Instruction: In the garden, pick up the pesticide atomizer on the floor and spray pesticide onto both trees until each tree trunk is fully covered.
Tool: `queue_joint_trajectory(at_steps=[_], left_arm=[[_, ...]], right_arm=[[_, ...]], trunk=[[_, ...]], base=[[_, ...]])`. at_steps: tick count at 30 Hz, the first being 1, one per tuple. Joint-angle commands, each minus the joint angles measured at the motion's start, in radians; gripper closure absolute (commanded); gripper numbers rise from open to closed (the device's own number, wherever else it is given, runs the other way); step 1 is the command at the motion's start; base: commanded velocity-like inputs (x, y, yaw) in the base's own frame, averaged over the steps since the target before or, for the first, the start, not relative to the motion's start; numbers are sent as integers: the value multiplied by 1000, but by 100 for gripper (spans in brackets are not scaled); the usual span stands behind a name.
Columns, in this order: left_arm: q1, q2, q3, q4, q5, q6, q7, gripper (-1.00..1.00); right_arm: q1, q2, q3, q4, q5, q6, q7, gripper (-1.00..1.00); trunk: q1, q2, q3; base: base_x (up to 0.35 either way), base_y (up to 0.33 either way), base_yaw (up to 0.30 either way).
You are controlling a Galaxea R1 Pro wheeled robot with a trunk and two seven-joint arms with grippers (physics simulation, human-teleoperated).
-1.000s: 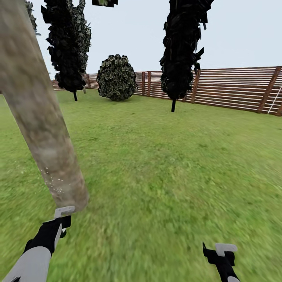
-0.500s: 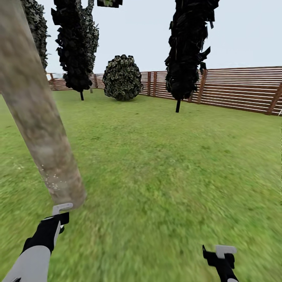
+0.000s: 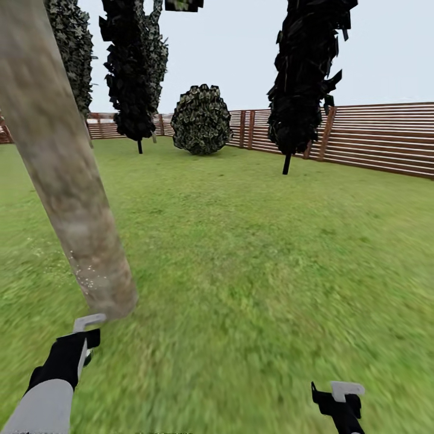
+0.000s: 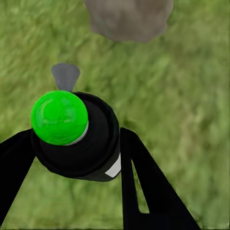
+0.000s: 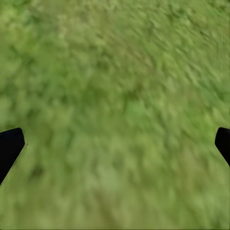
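Green lawn point(image 3: 271, 253) runs back to a reddish-brown slatted wooden fence point(image 3: 380, 138), and a thick pale grey-brown tree trunk point(image 3: 63, 175) leans across the head view, its foot meeting the grass just ahead of the left tool point(image 3: 84, 337). Tiny whitish specks of pesticide point(image 3: 84, 271) dot the lower part of that trunk near its base. The left tool is closed around the pesticide atomizer point(image 4: 79, 136): in the left wrist view its two black fingers point(image 4: 143, 187) press against either side of the dark bottle, whose bright green round end faces the camera, and the grey spray head point(image 4: 65, 75) juts out towards the trunk's base point(image 4: 128, 18). In the head view the left tool's own light grey end piece point(image 3: 89, 322) shows above its black part, just short of the trunk. The right tool point(image 3: 340, 404) hangs low over bare grass, well apart from the trunk; in the right wrist view its fingertips point(image 5: 10, 146) stand wide apart with nothing between them. Dark columnar trees point(image 3: 304, 78) and a round bush point(image 3: 202, 119) stand near the fence.
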Motion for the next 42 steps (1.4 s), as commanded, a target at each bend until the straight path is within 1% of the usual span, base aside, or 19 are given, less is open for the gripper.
queue_joint_trajectory(at_steps=[1, 5, 8, 10, 12, 13, 14, 19, 20, 24, 26, 27, 29, 30, 33, 35, 37, 39, 42], left_arm=[[-3, 0, 2, -6, -7, 33, -7, 100], [-9, 8, 0, -15, -8, 89, -15, 100], [-48, 14, -13, -28, -7, 104, -19, 100], [-99, 11, -77, -32, -5, 116, -53, 100], [-133, 4, -120, -32, -4, 148, -77, 100], [-150, 2, -136, -32, -3, 175, -86, 100], [-193, 1, -158, -26, -1, 235, -114, 100], [-276, 14, -187, -22, -9, 290, -215, 100], [-283, 30, -194, -22, -12, 305, -223, 100], [-288, 156, -199, -20, -7, 319, -235, 100], [-288, 164, -215, -19, -7, 328, -243, 100], [-288, 163, -236, -19, -6, 339, -248, 100], [-293, 143, -338, -25, -2, 404, -287, 100], [-305, 134, -363, -29, -1, 438, -309, 100], [-331, 130, -388, -32, -3, 477, -347, 100], [-338, 155, -391, -35, -6, 487, -358, 100], [-337, 199, -393, -36, -3, 489, -361, 100], [-332, 219, -395, -36, -4, 490, -363, 100], [-328, 222, -396, -37, -4, 490, -362, 100]], right_arm=[[-1, 0, -4, 1, 11, -3, -6, -100], [-1, 0, -4, 2, 11, -3, -7, -100], [-1, 0, -4, 3, 11, -3, -7, -100], [-1, 0, -4, 2, 12, -3, -7, -100], [-1, 0, -4, 2, 12, -3, -7, -100], [-1, 0, -4, 2, 12, -3, -7, -100], [-1, 0, -4, 1, 11, -3, -7, -100], [-1, -3, -4, 1, 12, -3, -6, -100], [-1, -4, -4, 0, 12, -3, -7, -100], [-1, -7, -4, 0, 12, -3, -7, -100], [-1, -8, -4, 0, 12, -3, -7, -100], [-1, -8, -4, 0, 12, -3, -7, -100], [-1, -8, -4, 0, 12, -3, -7, -100], [-1, -8, -4, 0, 12, -3, -7, -100], [-1, -8, -4, 0, 12, -3, -7, -100], [-1, -8, -4, 0, 12, -3, -7, -100], [-1, -8, -4, 0, 12, -3, -7, -100], [-1, -8, -4, 0, 12, -3, -6, -100], [-1, -8, -4, 0, 12, -3, -6, -100]], trunk=[[0, 0, -1], [0, 0, -1], [0, 0, -1], [0, 0, -1], [0, 0, -1], [0, 0, -1], [0, 0, -1], [0, 0, -1], [0, 0, -1], [0, 0, -1], [0, 0, -1], [0, 0, -1], [0, 0, -1], [0, 0, -1], [0, 0, -1], [0, 0, -1], [0, 0, -1], [0, 0, -1], [0, 0, -1]], base=[[1, 0, 274], [0, 0, 274], [0, 0, 275], [0, 0, 273], [0, 0, 263], [0, 0, 249], [0, 0, 129], [0, 0, 31], [0, 0, 3], [0, 0, 0], [0, 0, 0], [0, 0, 0], [0, 0, 0], [0, 0, 0], [0, 0, 0], [0, 0, 0], [0, 0, 0], [0, 0, 0], [34, -164, 0]])
